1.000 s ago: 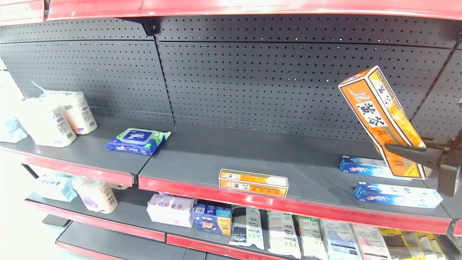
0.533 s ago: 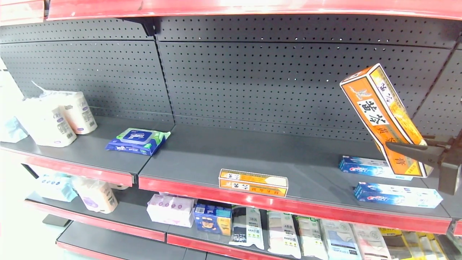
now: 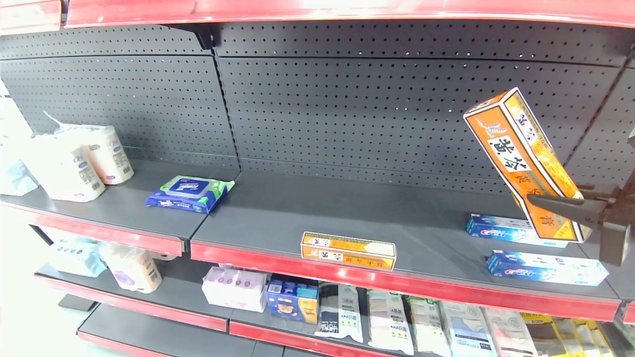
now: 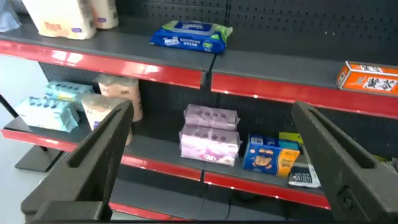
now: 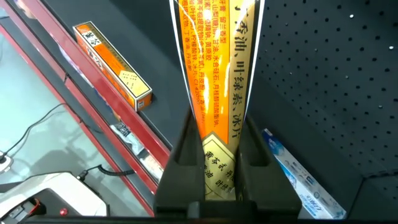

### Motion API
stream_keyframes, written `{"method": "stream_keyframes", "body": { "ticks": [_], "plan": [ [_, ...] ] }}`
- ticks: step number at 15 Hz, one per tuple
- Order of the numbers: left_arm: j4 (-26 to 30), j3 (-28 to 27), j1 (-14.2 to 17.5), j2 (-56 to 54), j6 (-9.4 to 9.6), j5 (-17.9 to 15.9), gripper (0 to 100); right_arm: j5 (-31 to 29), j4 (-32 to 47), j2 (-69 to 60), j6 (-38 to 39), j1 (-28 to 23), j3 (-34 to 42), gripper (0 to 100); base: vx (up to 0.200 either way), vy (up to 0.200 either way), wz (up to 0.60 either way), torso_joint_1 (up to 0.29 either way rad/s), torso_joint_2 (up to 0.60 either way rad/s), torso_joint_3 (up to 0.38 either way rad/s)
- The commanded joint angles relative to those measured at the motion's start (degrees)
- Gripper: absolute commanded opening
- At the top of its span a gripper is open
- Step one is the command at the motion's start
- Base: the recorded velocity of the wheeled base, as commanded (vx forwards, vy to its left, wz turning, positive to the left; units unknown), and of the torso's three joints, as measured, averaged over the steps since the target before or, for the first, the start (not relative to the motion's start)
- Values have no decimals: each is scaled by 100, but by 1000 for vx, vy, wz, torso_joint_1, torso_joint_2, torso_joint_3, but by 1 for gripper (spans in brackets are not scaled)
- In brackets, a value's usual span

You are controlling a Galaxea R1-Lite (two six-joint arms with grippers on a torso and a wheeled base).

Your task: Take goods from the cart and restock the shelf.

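Black pegboard wall (image 3: pixel 347 109) (perforated), red top fascia (image 3: pixel 347 10), pale floor (image 3: pixel 25 322)

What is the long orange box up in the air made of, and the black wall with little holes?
The long orange box looks like thin glossy printed cardboard: sharp folded edges, a sheen. The black holed wall is probably matt painted metal, with evenly punched holes.

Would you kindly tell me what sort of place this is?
Most likely a retail store's toiletries aisle: a pegboard-backed shelf with red front strips, blue toothpaste boxes and a wipes pack laid out, and an orange box held in the right end effector.
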Motion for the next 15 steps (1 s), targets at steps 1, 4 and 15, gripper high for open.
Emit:
{"method": "stream_keyframes", "body": {
  "ticks": [1, 4, 15],
  "plan": [
    [12, 41, -1, -7, 18, -16, 100, 26, -6, 96, -3, 21, -148, 0, 0, 0, 0, 0, 0, 0],
    [12, 41, -1, -7, 18, -16, 100, 34, 3, 430, -73, 188, -535, 0, 0, 0, 0, 0, 0, 0],
    [12, 41, -1, -7, 18, -16, 100, 298, 117, 2399, -952, 100, -1291, 0, 0, 0, 0, 0, 0, 0]
  ]
}}
